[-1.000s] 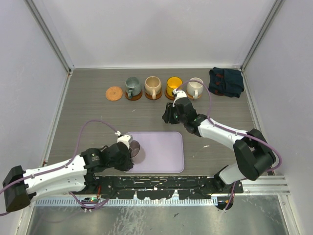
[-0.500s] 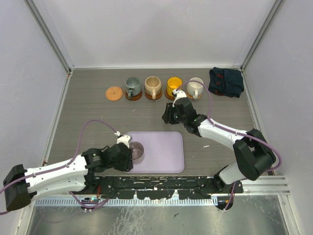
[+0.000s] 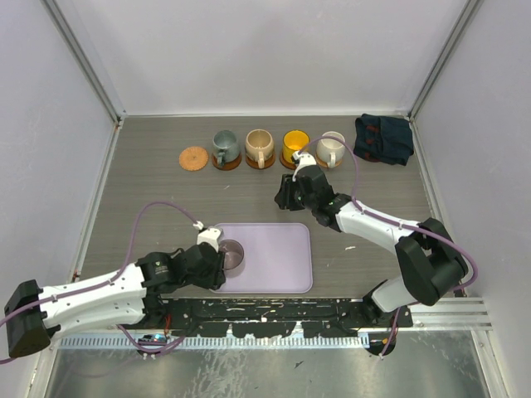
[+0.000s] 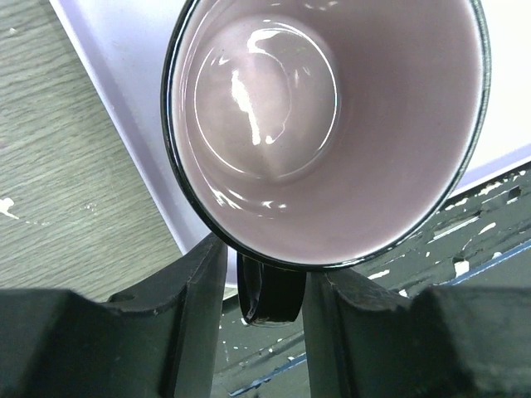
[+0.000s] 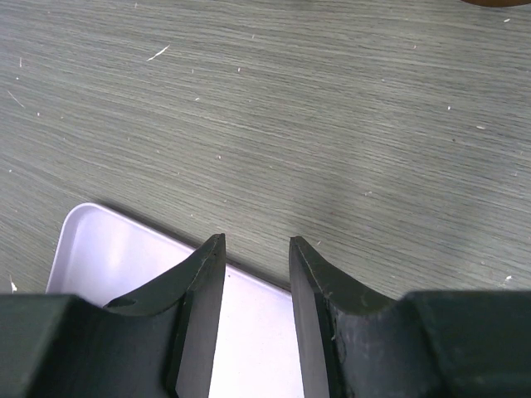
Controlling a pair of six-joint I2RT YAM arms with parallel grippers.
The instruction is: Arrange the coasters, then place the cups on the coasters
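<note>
1. Purplish cup [image 4: 332, 124] stands upright on the lavender tray [image 3: 278, 265], near the counter's [image 3: 249, 199] near edge.
2. We see the left claw [image 4: 265, 274] spread loosely astride its handle [image 4: 270, 300].
3. We see the right claw [image 5: 257, 249] parted above the counter.

White arms [image 3: 91, 298] with black joints, purple cables [image 3: 139, 228], black fingers [image 5: 199, 315].

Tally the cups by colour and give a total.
Grey-green cup: 1
Tan cup: 1
Yellow cup: 1
Cream-white cup: 1
Pinkish-purple cup: 1
Total: 5
</note>
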